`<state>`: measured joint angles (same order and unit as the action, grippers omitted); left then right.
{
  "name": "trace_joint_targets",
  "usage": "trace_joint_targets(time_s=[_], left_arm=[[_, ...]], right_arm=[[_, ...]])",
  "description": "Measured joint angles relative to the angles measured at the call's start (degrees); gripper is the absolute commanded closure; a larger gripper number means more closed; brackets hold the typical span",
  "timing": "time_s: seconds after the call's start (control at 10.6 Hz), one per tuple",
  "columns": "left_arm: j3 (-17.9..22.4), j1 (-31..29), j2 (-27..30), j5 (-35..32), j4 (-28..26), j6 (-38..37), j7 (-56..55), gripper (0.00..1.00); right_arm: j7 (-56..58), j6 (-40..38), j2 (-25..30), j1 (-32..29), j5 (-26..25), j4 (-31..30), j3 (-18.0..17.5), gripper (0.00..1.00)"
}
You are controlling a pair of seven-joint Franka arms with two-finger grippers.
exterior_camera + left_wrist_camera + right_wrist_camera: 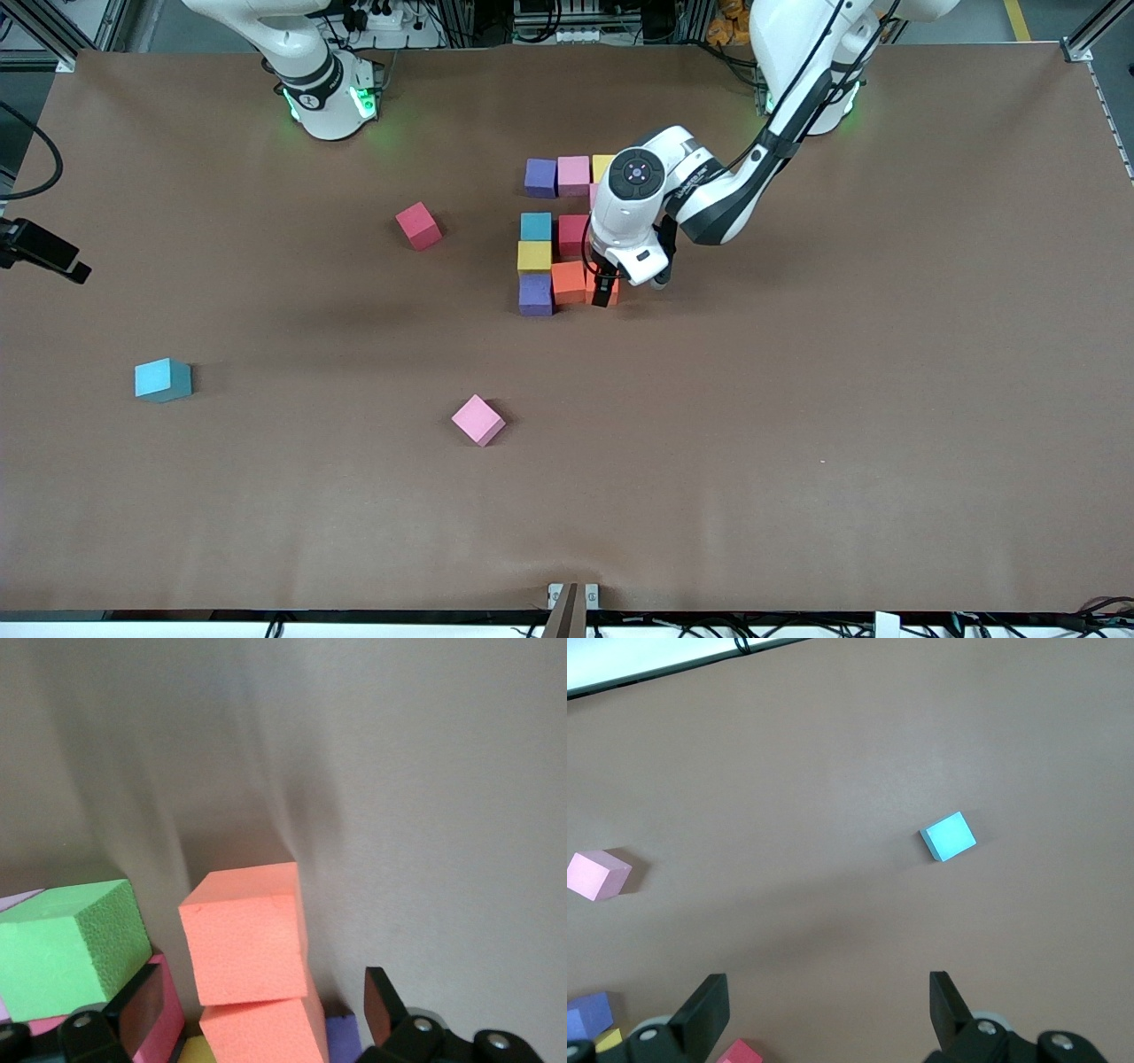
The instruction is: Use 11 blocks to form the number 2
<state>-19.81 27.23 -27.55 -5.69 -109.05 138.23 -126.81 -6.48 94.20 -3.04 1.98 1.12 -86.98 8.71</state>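
Hovering low over the orange block (605, 288) at the figure's near row, left pincer (266, 1014) stands wide, holding nothing. Best lift straight up, not nudging neighbours. Right pincer (828, 1005) wide, waiting aloft. Loose pink block (478, 420) nearer the camera.

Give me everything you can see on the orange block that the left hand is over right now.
The orange block is a small matte foam cube with plain, finely grained faces. It sits flat on the table, flush against a second orange block at the end of the figure's row nearest the front camera. A green block lies close beside it. The left hand is low over it with fingers open on either side, not gripping it.
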Motion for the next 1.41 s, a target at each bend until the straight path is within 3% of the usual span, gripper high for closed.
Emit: trace_joint_targets(time_s=[0.38,1.03,1.41], left_arm=[[-0.41,-4.76,7.74,-0.16,0.64,-5.17,16.91,0.00],[-0.14,-17.36,21.74,-0.28,1.05,-19.66,68.98,0.00],[3.39,-19.40,25.90,-0.28,6.52,-27.17,91.52,0.00]], right_arm=[[0.00,0.01,0.00,0.50,0.00,0.06,-0.33,0.00],[0.01,0.03,0.01,-0.05,0.00,0.45,-1.40,0.00],[0.01,0.05,0.01,-0.13,0.00,0.71,-1.79,0.00]])
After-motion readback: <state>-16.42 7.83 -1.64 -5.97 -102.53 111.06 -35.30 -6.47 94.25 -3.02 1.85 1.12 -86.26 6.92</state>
